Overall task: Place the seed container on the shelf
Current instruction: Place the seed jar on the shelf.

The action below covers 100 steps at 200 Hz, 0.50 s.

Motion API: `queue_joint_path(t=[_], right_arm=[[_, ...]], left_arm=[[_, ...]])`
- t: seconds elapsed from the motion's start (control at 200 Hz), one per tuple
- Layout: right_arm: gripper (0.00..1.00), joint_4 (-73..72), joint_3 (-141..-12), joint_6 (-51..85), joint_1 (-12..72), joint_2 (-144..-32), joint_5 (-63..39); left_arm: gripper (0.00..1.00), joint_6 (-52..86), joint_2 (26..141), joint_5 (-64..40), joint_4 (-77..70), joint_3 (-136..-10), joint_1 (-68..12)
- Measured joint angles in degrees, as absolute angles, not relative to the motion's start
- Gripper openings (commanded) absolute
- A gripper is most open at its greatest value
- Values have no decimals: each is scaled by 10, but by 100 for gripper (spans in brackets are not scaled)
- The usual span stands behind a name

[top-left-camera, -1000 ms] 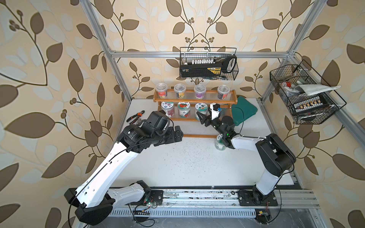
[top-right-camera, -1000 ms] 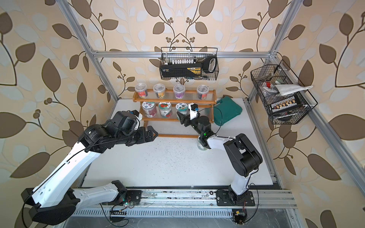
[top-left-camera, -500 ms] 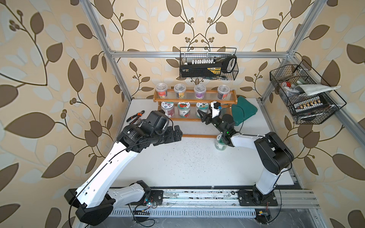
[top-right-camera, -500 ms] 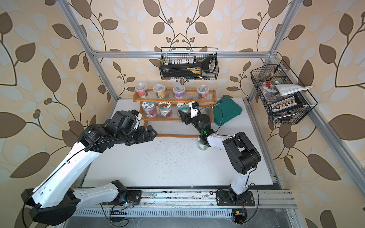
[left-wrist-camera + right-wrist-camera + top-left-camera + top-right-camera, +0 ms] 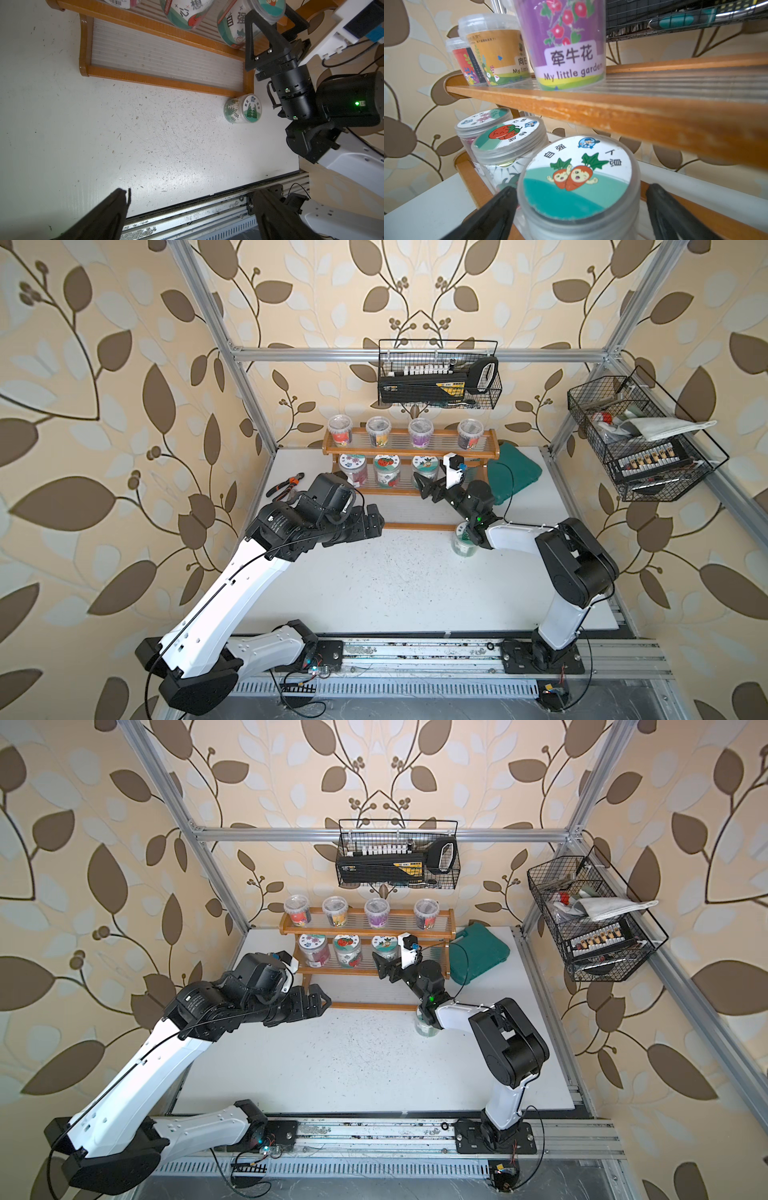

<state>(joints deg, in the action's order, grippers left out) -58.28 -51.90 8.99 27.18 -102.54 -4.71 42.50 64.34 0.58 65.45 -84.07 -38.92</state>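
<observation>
On shelf's (image 5: 591, 108) middle tier | release: right gripper (image 5: 580, 189) is gaping wide around seed container (image 5: 577, 164); left gripper (image 5: 190, 192) wide, idling | next: retreating straight

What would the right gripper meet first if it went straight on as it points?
The carrot-lid jar on the shelf: it stands between the right gripper's open fingers, so it would likely be pushed back.

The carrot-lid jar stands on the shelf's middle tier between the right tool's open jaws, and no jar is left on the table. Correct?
Not quite: one jar is on the table, beside the shelf's front corner, as the left wrist view shows. The carrot-lid jar does stand on the middle tier between the right tool's open jaws.
</observation>
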Motion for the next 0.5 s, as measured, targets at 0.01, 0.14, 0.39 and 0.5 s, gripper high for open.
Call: queue_joint_path(t=[0.01, 0.14, 0.39, 0.5], right_arm=[[99, -583, -518, 90, 272, -1024, -47], [98, -583, -500, 93, 272, -1002, -47], [99, -570, -450, 107, 272, -937, -45], [99, -527, -437, 116, 272, -890, -50]], left_arm=[[98, 425, 643, 5, 655, -841, -389], [98, 425, 642, -2, 654, -837, -389], [98, 429, 636, -16, 652, -819, -389], [98, 432, 632, -22, 649, -812, -389]])
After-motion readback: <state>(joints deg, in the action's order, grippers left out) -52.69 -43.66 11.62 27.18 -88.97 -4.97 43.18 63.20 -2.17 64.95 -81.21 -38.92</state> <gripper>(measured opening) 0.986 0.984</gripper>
